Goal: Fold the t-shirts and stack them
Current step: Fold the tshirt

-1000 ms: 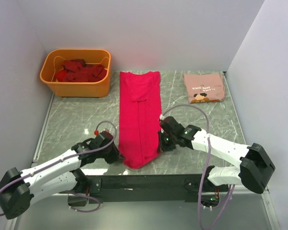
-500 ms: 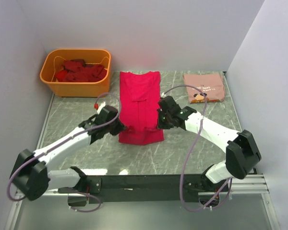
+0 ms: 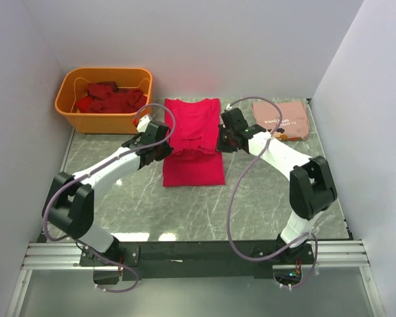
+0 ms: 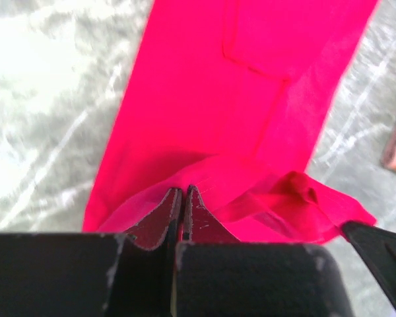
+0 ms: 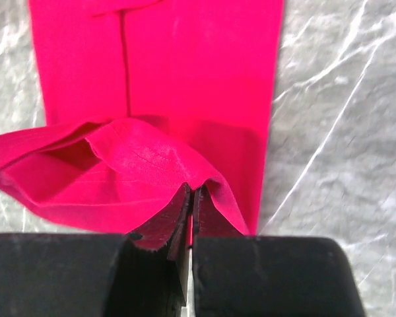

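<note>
I have my left pincer (image 4: 183, 191) pinched shut on one corner of the bright crimson-pink plain cloth t-shirt (image 3: 193, 168), and the fabric bunches right at its fingertips. My right pincer (image 5: 191, 191) is clamped the same way on the opposite corner of that edge. A puffed loop of cloth is lifted just ahead of it and off to its left.

Between the two pincers the gripped edge hangs doubled over the rest of the shirt. The shirt lies flat on the grey marbled tabletop (image 3: 119, 191), running on ahead of both pincers. Its folded near end sits behind them, toward the arm bases.

Off to the right of my right pincer, and a little beyond it, a dusty salmon-pink folded tee with a small dark-and-white print (image 3: 287, 119) lies apart from the crimson one.

To the left of my left pincer and farther back stands an orange plastic tub (image 3: 112, 123), with crumpled dark red tees (image 3: 112, 99) inside it.
</note>
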